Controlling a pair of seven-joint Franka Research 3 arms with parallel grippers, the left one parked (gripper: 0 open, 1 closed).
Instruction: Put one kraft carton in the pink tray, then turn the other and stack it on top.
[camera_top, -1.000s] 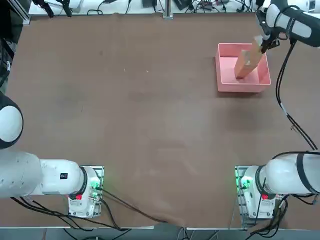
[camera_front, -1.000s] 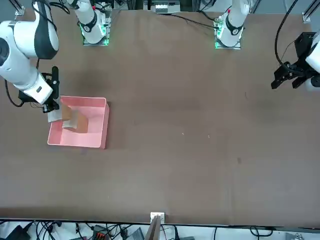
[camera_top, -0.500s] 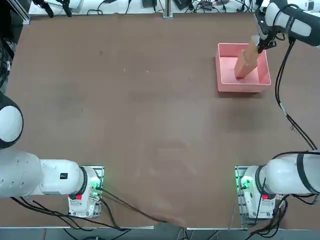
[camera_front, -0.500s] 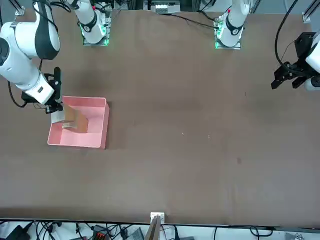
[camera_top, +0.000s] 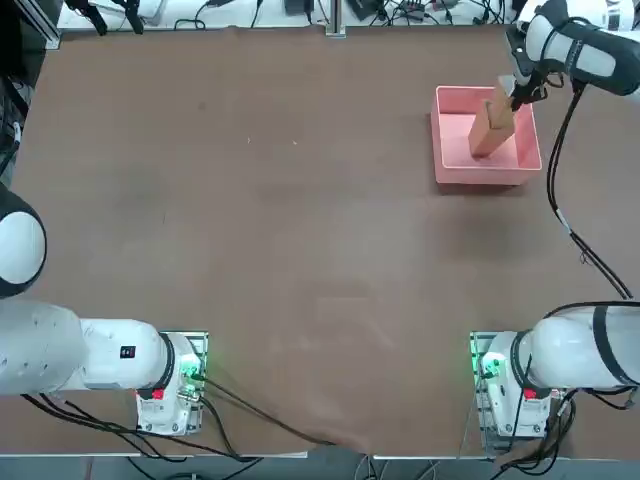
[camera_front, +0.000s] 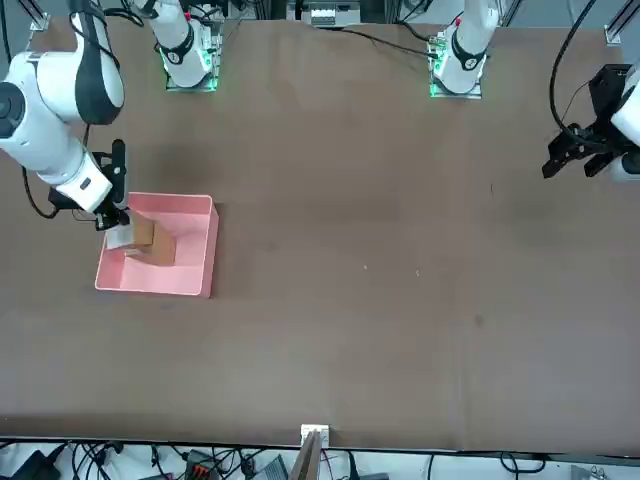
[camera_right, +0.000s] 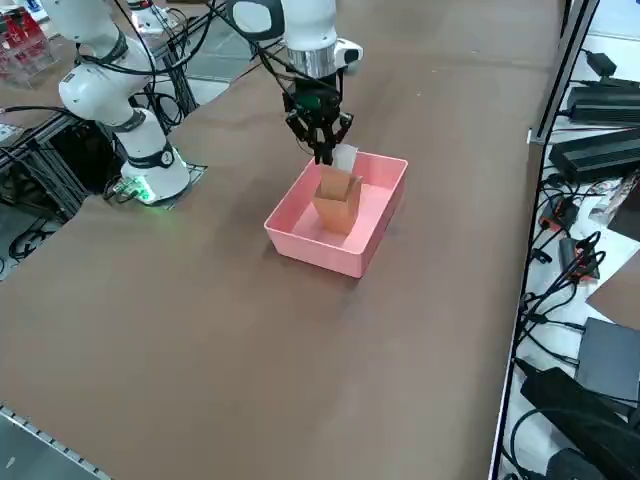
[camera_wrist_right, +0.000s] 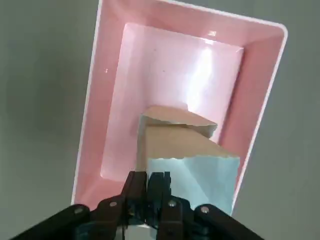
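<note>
We see the pink tray (camera_top: 450, 165) sitting on the brown bench (camera_top: 270, 230) toward two o'clock in the top view, well out from the arm bases. In the tray stand the kraft cartons (camera_right: 338, 200): a brown stack whose long axis runs up and down, its base on the tray floor and its top leaning slightly toward the tray's far rim. In the right side view the stack rises clearly above the tray walls, and we cannot make out a seam where one carton ends and the other begins. In the right wrist view the upper carton (camera_wrist_right: 182, 145) shows a pale folded end flap (camera_wrist_right: 200, 172) turned toward the camera, with a second brown edge showing just beyond it, deeper in the tray.

The right gripper (camera_right: 322, 148) hangs over the top of the stack, at the tray's twelve o'clock edge in the top view, pointing down. Its jaws are drawn narrow, close together, right at the pale flap; we cannot tell whether they actually pinch it or merely touch it.

The bench is a wide, plain brown sheet. Cables (camera_right: 560, 290) and black power units (camera_right: 600, 150) lie on the floor off the bench's edge in the right side view, and green lights (camera_top: 487, 365) glow at the arm bases.
</note>
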